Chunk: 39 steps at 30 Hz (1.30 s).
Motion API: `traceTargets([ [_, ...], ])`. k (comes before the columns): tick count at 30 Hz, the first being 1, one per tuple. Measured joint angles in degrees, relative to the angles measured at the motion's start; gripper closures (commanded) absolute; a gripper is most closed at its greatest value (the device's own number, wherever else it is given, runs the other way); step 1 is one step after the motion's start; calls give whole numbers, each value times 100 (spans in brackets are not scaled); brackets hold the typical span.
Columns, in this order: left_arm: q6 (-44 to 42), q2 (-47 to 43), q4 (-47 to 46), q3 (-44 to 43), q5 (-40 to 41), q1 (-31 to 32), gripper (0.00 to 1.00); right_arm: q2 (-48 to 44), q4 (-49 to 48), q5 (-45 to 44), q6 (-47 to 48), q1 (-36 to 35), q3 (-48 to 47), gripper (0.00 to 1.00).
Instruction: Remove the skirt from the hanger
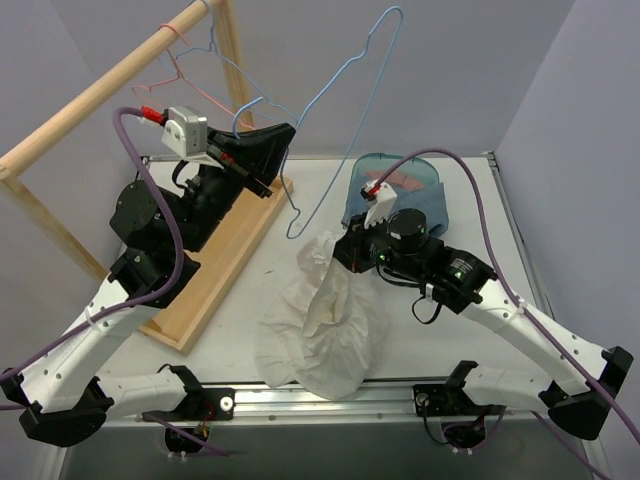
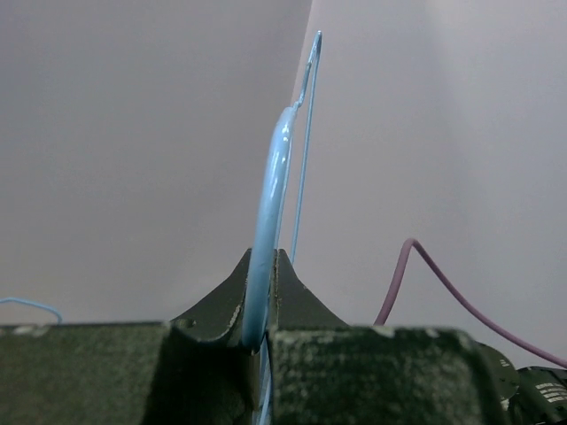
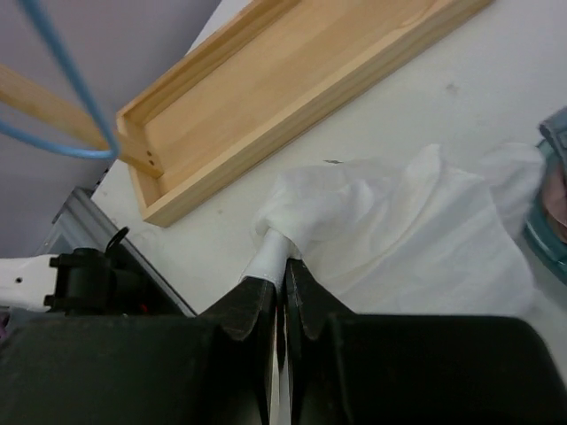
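Observation:
The white skirt (image 1: 318,325) hangs from my right gripper over the table in front of the arms. My right gripper (image 1: 345,250) is shut on a rolled fold at its upper edge, and the right wrist view shows the fabric (image 3: 399,230) pinched between the jaws (image 3: 285,264). My left gripper (image 1: 282,140) is raised beside the rack and shut on the light blue wire hanger (image 1: 299,215). In the left wrist view the blue wire (image 2: 270,195) runs up from between the closed jaws (image 2: 263,258). The hanger's low corner hangs close above the skirt's top; contact cannot be made out.
A wooden rack with a rod (image 1: 100,85) and a tray-like base (image 1: 235,245) stands at the left. A red wire hanger (image 1: 172,72) and another blue one (image 1: 213,40) hang on the rod. A blue container (image 1: 405,172) sits at the back right behind the right arm.

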<state>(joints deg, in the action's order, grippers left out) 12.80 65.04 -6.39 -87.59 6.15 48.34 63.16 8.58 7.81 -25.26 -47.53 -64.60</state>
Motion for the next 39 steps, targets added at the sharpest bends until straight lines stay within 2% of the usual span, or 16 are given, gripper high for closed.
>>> traceTargets([
  [3, 114, -4, 13, -243, -160, 0, 98, 33, 398, -553, 179, 87, -225, 100],
  [8, 313, -424, 249, -428, -428, 0, 98, 555, 1176, -1530, 636, 673, -1672, 100],
  [14, 345, -1392, 1038, -251, -627, 0, 98, 1235, 1373, -2135, 1311, 1939, -3609, 100],
  [19, 341, -1996, 1707, 44, -623, 0, 98, 1805, 1054, -2253, 1755, 2444, -4798, 100],
  [27, 400, -1768, 2730, 485, -953, 0, 98, 2732, 188, -2188, 2310, 2618, -5816, 100],
  [33, 494, -1519, 3139, 896, -1298, 0, 98, 3379, -162, -2024, 2605, 2634, -6288, 100],
  [36, 490, -1513, 3316, 1062, -1373, 0, 98, 3510, -337, -2020, 2686, 2656, -6177, 100],
  [39, 455, -1600, 3451, 1119, -1394, 0, 98, 3403, -737, -2026, 2704, 2675, -5530, 100],
])
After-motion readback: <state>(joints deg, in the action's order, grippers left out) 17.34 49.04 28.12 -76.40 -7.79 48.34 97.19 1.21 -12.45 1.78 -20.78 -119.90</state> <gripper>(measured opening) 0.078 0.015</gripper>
